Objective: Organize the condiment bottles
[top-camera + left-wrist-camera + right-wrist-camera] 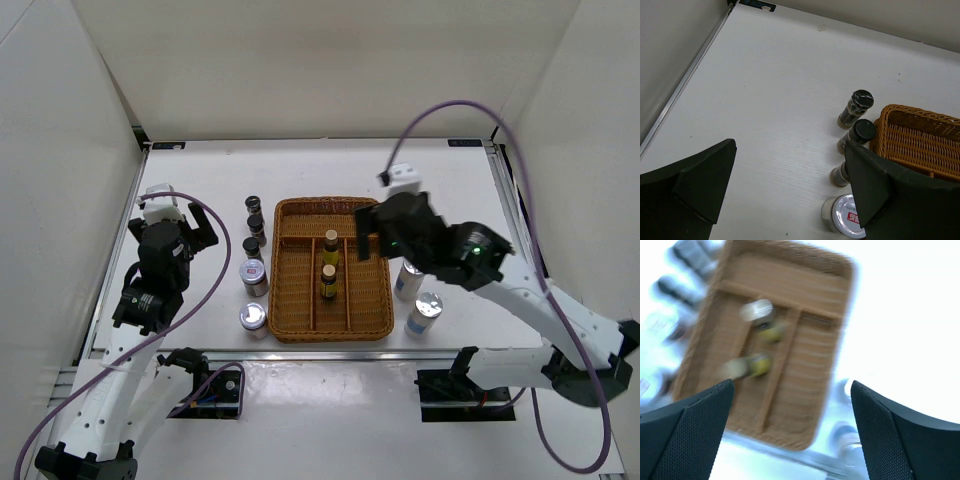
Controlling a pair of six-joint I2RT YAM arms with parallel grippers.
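White walls (300,70) close in a white table (200,170) on three sides, with a brown wicker tray (310,204) set near the middle.

The right pincer (362,232) stands wide apart with nothing between its fingers (685,435). It hangs over the far right part of the tray. Its own wrist view is badly smeared, but the pincer is well clear of the wicker. The right arm reaches in from the near right corner, its forearm slanting toward the tray and a purple cable (450,105) arching above it.

The left pincer (190,225) is spread just as wide and is empty too, held over bare table to the left of the tray. Its arm rises from the near left, bent at the elbow.

Two amber bottles (331,246) sit in the tray's middle lane, one behind the other. Three dark bottles (860,107) stand in a row just outside the tray's left rim, toward the far end. Two silver-lidded jars (254,276) stand nearer along that same side. Two white cylinders (425,313) stand beside the tray's right rim; the farther one is partly under the right arm.
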